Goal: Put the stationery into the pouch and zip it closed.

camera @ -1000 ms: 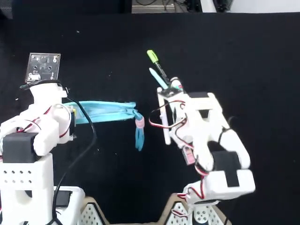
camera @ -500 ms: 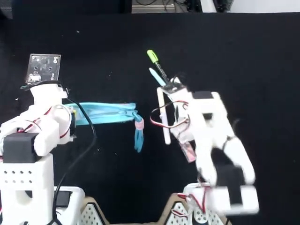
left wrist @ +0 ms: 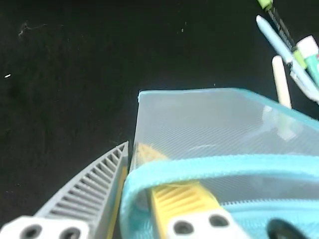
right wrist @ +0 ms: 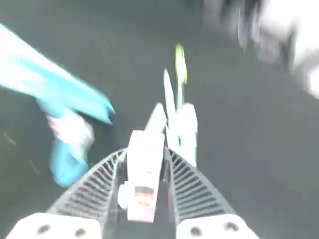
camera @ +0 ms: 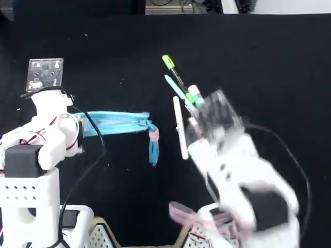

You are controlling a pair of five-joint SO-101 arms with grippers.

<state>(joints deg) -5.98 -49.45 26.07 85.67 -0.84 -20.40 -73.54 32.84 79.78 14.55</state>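
The teal pouch (camera: 111,124) is held up off the black table, and my left gripper (camera: 77,129) is shut on its open edge. In the left wrist view one finger sits inside the pouch (left wrist: 214,124) and one outside, around the left gripper (left wrist: 133,149). The pink zipper pull (camera: 153,135) hangs at the pouch's right end. A green highlighter (camera: 172,70), a light blue pen (camera: 175,87), a cream stick (camera: 180,126) and a white-green marker (camera: 195,95) lie together mid-table. My right gripper (right wrist: 147,152) is shut on a white stick-shaped item (right wrist: 143,174), just short of those pens (right wrist: 168,92).
A black cable (camera: 98,150) loops from the left arm across the table's front. Both arm bases stand at the near edge. The table's far edge (camera: 165,14) runs along the top, with open black surface at the right.
The right arm has lifted and turned its gripper, uncovering the white-green marker. The left arm and pouch have barely moved.
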